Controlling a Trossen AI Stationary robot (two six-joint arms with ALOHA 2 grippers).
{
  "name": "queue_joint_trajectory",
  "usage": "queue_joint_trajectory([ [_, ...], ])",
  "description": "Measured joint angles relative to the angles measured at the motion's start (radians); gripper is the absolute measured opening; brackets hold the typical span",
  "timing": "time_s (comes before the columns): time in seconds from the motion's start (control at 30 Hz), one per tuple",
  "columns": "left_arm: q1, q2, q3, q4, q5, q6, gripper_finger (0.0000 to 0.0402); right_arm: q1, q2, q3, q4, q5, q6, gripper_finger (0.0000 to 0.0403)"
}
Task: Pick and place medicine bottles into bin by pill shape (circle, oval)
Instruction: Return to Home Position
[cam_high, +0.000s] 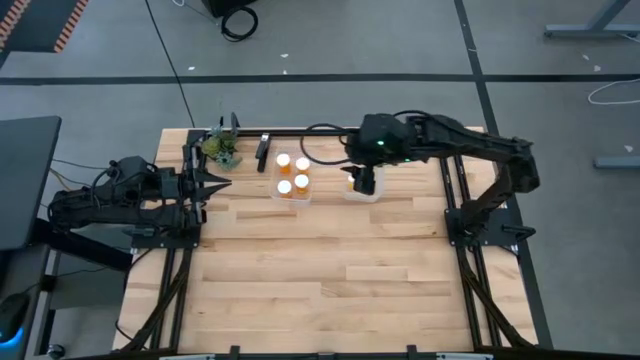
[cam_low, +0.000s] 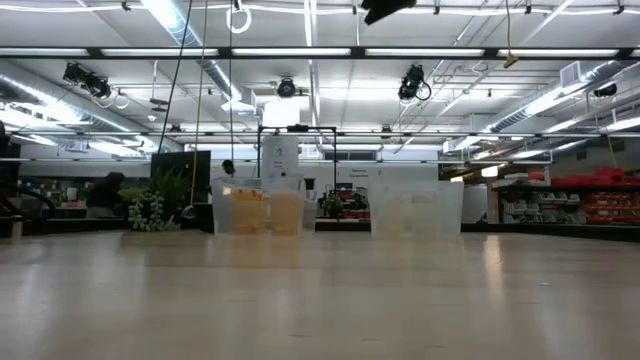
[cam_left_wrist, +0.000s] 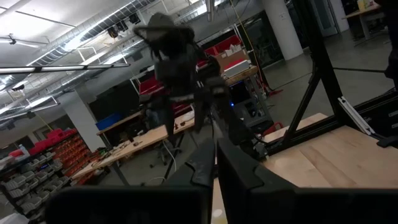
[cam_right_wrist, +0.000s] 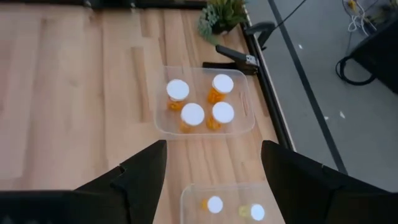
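Four orange medicine bottles with white caps (cam_right_wrist: 193, 114) stand in a clear bin (cam_right_wrist: 246, 127) at the table's far middle; the bin also shows in the high view (cam_high: 290, 180). A second clear bin (cam_right_wrist: 189, 196), to its right, holds two small white-capped pale bottles (cam_right_wrist: 214, 204) that I can see. My right gripper (cam_right_wrist: 213, 149) hangs open and empty above this second bin (cam_high: 350, 196). My left gripper (cam_high: 222, 182) is shut and empty at the table's left edge, above the wood.
A small green plant (cam_high: 221, 148) and a black clamp (cam_high: 263, 152) sit at the far edge, left of the bins. Black frame rails (cam_high: 455, 190) run along the table's sides. The near half of the wooden table (cam_high: 330, 280) is bare wood.
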Motion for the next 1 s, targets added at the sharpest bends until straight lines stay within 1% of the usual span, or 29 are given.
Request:
queue_joint_trajectory([
  [0.1, 0.000, 0.000, 0.000, 0.000, 0.000, 0.000, 0.0029, 0.025, -0.044, 0.000, -0.019, 0.005, 0.026, 0.0269],
  [0.3, 0.000, 0.000, 0.000, 0.000, 0.000, 0.000, 0.0022, 0.091, -0.112, 0.000, -0.059, 0.063, 0.074, 0.0269],
  [0.43, 0.000, 0.000, 0.000, 0.000, 0.000, 0.000, 0.0019, 0.136, -0.140, 0.000, -0.095, 0.117, 0.114, 0.0269],
  [0.67, 0.000, 0.000, 0.000, 0.002, 0.000, -0.001, 0.0027, 0.208, -0.157, -0.001, -0.149, 0.199, 0.159, 0.0269],
  [0.83, 0.000, 0.000, 0.000, 0.002, 0.000, -0.001, 0.0020, 0.241, -0.157, -0.001, -0.172, 0.203, 0.157, 0.0269],
  [1.0, 0.000, 0.000, 0.000, 0.002, 0.000, -0.002, 0.0017, 0.249, -0.157, -0.001, -0.185, 0.203, 0.156, 0.0269],
])
